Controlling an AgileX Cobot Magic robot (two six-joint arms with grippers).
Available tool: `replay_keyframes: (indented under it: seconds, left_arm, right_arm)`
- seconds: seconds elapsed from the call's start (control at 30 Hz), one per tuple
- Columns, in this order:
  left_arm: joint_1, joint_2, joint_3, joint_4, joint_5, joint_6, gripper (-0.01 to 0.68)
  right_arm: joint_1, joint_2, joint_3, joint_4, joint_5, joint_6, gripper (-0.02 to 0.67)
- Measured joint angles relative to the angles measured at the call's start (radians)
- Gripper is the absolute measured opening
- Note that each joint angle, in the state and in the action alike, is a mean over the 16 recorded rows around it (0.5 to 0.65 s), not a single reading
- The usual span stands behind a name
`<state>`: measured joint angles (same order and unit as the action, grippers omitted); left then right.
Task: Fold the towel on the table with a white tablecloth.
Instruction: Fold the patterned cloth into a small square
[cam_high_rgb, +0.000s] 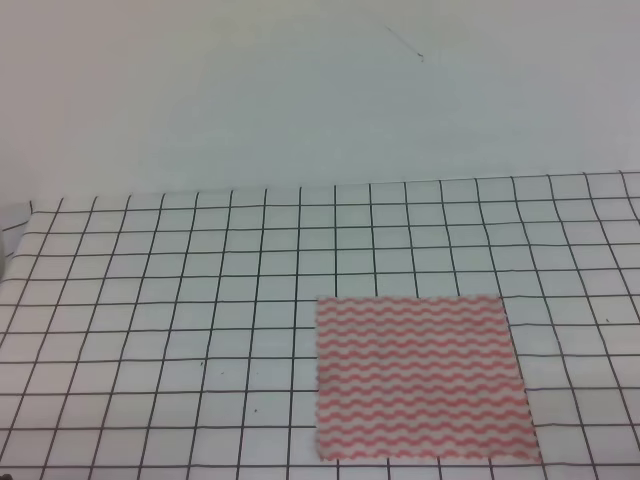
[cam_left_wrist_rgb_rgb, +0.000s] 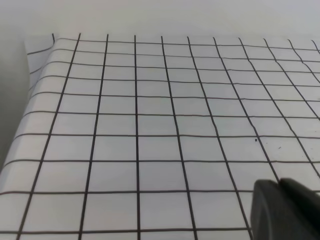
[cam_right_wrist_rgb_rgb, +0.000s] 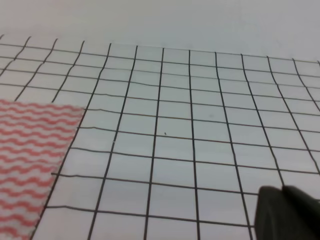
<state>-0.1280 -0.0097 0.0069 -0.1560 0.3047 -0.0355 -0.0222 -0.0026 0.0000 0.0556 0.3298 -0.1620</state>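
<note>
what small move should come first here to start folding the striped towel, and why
Probably bring the right gripper over to the towel's near right corner. The towel lies flat and unfolded on the gridded white tablecloth, right of centre; neither arm shows in the high view, and only the right wrist camera sees the towel.

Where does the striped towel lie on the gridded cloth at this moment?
In the exterior high view, the towel lies flat on the white tablecloth, right of centre near the front edge; the right wrist view shows its corner at left.

Table, gridded white tablecloth, striped towel flat
</note>
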Motion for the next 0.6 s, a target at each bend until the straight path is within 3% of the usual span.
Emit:
replay_keyframes:
  seconds: [0.33, 0.47, 0.6]
  left_arm:
    - [0.000, 0.003, -0.004, -0.061, 0.001, -0.003, -0.001]
    - [0.000, 0.003, 0.000, -0.186, -0.018, -0.006, -0.001]
    - [0.000, 0.001, 0.002, -0.373, -0.047, -0.009, -0.001]
  right_arm:
    - [0.000, 0.000, 0.000, 0.074, -0.021, 0.000, -0.001]
    - [0.000, 0.000, 0.000, 0.219, -0.063, 0.000, -0.001]
    - [0.000, 0.000, 0.000, 0.464, -0.120, -0.001, -0.001]
